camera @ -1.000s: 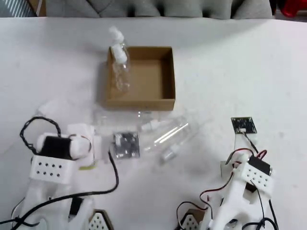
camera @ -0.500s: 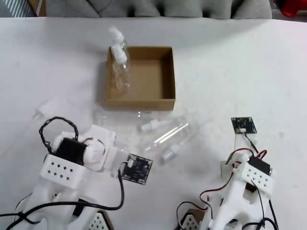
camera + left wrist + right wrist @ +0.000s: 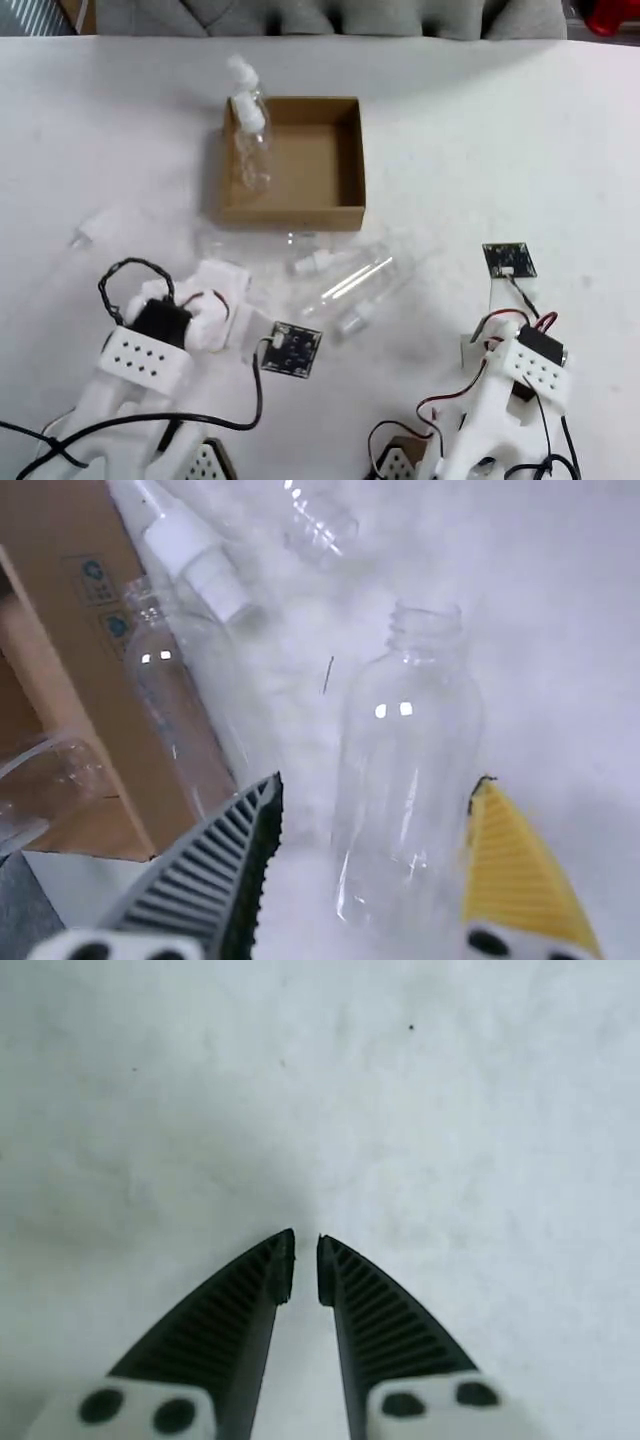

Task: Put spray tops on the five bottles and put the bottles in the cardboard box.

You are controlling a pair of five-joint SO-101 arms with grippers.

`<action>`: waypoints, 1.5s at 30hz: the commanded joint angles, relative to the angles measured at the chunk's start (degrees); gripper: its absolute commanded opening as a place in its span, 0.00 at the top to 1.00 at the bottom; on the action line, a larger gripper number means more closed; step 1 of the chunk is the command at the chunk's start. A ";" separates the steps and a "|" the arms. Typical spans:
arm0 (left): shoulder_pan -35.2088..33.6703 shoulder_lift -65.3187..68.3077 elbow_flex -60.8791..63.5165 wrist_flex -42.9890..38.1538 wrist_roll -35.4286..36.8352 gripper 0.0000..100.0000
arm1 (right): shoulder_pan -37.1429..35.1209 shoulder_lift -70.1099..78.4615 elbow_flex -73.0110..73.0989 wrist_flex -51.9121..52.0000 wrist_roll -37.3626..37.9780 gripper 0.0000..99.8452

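From above, you see the brown cardboard box (image 3: pixel 345 205) mid-way across the white table (image 3: pixel 500 130). Two clear plastic bottles with white spray tops lie in it along its left-hand wall. Loose clear bottles (image 3: pixel 350 280) lie jumbled just before the box.

At the left wrist, your left gripper (image 3: pixel 378 783) stands wide open astride an uncapped clear bottle (image 3: pixel 405 780), not clamped on it.

At the right wrist, your right gripper (image 3: pixel 305 1260) is all but closed, holding nothing, over bare table.

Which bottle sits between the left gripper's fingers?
The uncapped bottle lying on the table, neck pointing away from the left gripper; the neighbouring bottle lies outside the fingers, beside the cardboard box.
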 commanded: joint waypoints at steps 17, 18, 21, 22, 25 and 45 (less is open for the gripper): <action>-2.33 19.82 -13.54 0.70 0.09 0.75 | -0.75 -0.57 -0.26 -0.75 0.70 0.98; -2.33 21.41 -15.03 1.93 0.09 0.75 | -0.75 -0.57 -0.26 -0.75 0.70 0.98; -1.63 24.31 -17.85 3.08 2.11 0.74 | -0.75 -0.57 -0.26 -0.75 0.70 0.98; -0.84 24.84 -18.29 3.16 2.90 0.74 | -0.75 -0.57 -0.26 -0.75 0.70 0.98; 1.98 25.71 -18.02 3.34 4.84 0.74 | -0.92 -0.57 -0.26 -0.84 0.70 0.98; 1.54 25.80 -5.98 -6.59 8.62 0.75 | -1.89 -0.57 -0.26 -0.84 0.70 0.98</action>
